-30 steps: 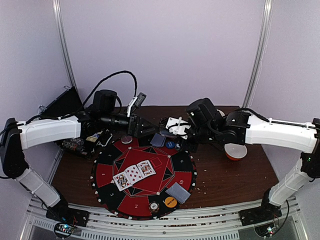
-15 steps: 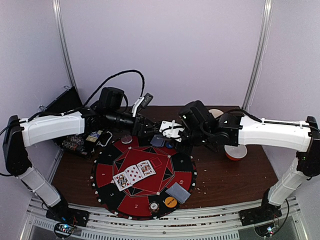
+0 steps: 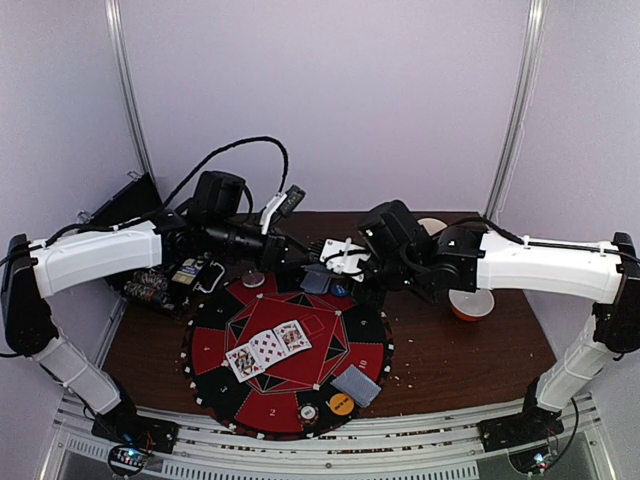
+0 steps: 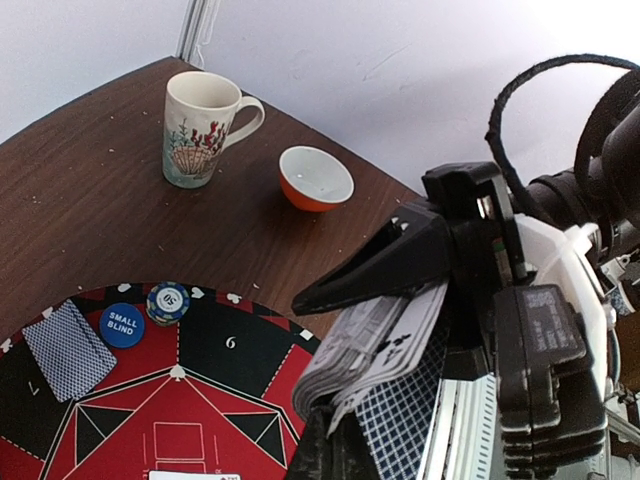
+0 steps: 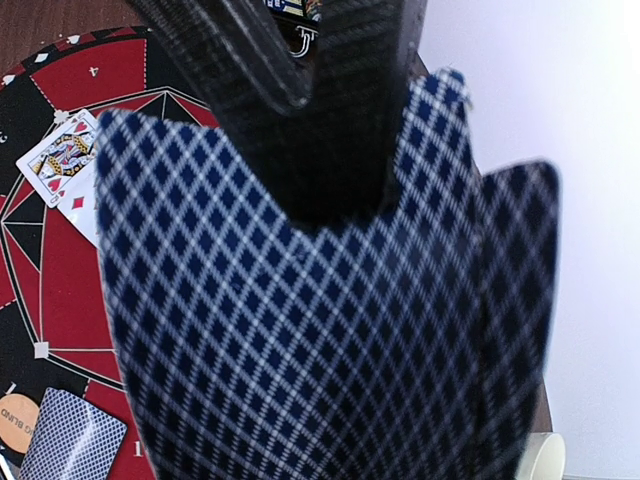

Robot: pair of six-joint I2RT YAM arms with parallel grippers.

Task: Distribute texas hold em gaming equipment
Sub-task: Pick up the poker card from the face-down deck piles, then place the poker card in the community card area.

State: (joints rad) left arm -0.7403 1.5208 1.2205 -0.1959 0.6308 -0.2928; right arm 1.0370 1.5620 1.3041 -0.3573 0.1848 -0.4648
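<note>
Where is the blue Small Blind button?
Left wrist view, lower left: the button lies on the mat between a face-down card and a chip.

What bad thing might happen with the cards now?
The right gripper clamps a thick deck and the left gripper is shut at its edge. Pulling might drag out several cards instead of one, or loosen the deck so it spills on the mat.

Brown table (image 3: 470,350) carries a round poker mat (image 3: 305,372), mug (image 4: 200,130) and bowl (image 4: 315,178)
</note>
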